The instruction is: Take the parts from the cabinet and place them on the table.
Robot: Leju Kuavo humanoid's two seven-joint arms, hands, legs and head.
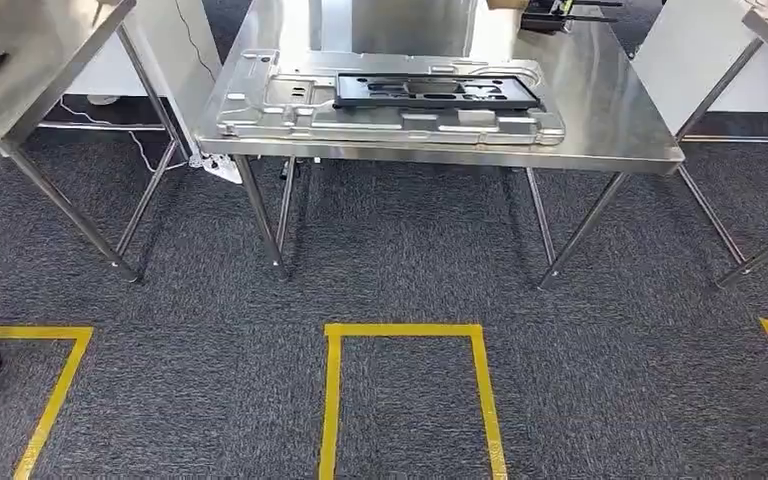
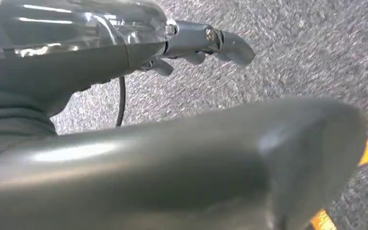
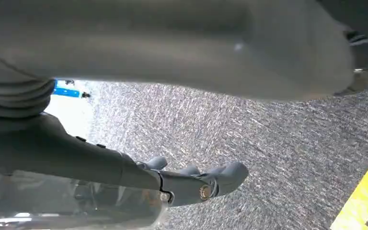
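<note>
In the head view a steel counter [image 1: 620, 120] stands in the upper middle of the frame on grey carpet [image 1: 410, 260]. On it lies a silver panel [image 1: 260, 105], and a black part [image 1: 435, 90] rests flat on top of that panel. Yellow tape [image 1: 332, 400] marks boxes on the carpet in the lower frame. The left hand [image 2: 191, 43] hangs over carpet, fingers [image 2: 230, 45] apart and holding nothing. The right hand [image 3: 191, 182] likewise hangs with fingers [image 3: 232, 172] loose and empty.

three steel tables [image 1: 620, 120], one silver panel [image 1: 260, 100], one black part [image 1: 430, 90], three yellow floor boxes [image 1: 405, 330].
</note>
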